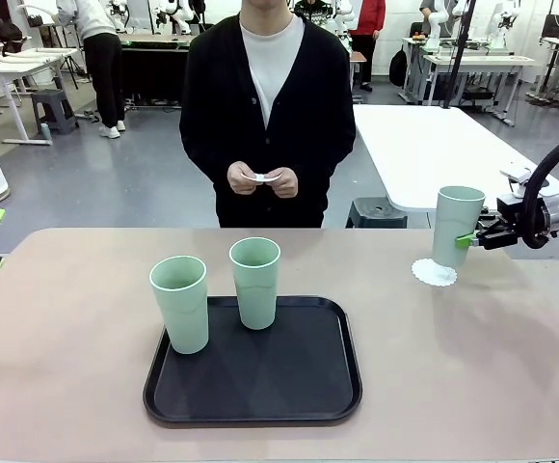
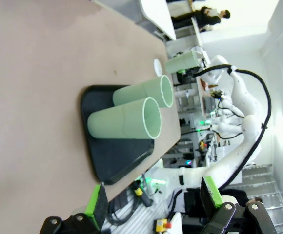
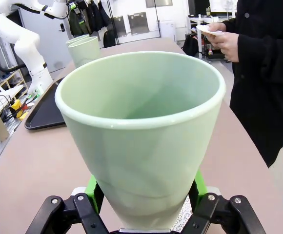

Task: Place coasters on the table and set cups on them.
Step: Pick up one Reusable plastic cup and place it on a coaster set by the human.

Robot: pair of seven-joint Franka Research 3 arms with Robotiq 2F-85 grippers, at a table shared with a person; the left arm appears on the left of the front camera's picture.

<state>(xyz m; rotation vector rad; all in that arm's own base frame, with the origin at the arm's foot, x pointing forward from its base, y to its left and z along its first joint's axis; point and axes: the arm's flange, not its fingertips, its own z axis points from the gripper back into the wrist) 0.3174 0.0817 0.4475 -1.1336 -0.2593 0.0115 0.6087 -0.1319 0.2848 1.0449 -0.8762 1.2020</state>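
You see the right gripper (image 1: 474, 238) clamped on 1 cup (image 1: 456, 224) right of the black tray (image 1: 260, 410). Its base hides part of a coaster (image 1: 435, 273), so contact is unclear. 2 other cups (image 1: 255, 280) stand on the tray. The left gripper (image 2: 153, 195), left of the tray, has its jaws apart.
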